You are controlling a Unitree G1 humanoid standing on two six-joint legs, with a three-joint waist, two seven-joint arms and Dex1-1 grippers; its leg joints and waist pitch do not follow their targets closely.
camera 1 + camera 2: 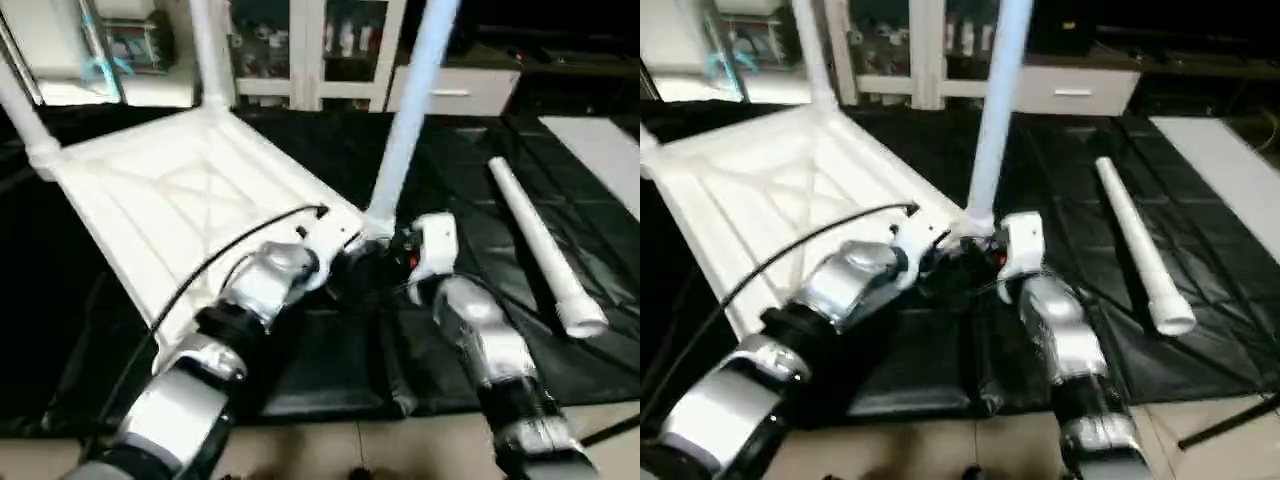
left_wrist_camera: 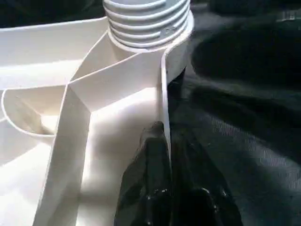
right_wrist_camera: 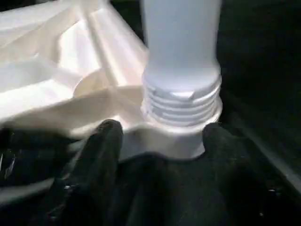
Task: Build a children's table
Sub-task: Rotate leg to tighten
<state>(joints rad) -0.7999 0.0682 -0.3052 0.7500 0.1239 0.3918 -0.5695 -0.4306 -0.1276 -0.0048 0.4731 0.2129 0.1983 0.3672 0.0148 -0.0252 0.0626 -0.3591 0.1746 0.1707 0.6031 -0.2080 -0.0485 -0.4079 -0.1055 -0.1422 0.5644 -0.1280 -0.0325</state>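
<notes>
Now we are seating leg 3 (image 1: pixel 410 110) in the near corner socket (image 3: pixel 178 136) of the upturned tabletop (image 1: pixel 170 200). Left pincer (image 2: pixel 164 188) pinches the rim; right pincer (image 3: pixel 160 136) straddles the socket, spread. Next: leg 4 (image 1: pixel 545 250), lying alongside.

Home room: glass-door cabinet (image 1: pixel 300 50)

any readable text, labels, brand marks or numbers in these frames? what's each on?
None readable.
Threaded leg: a small raised mark on the socket collar, too blurred to read.
Cabinet: items behind the glass doors, any labels too small to read.
Tabletop, loose leg, black mat: no markings visible.
</notes>
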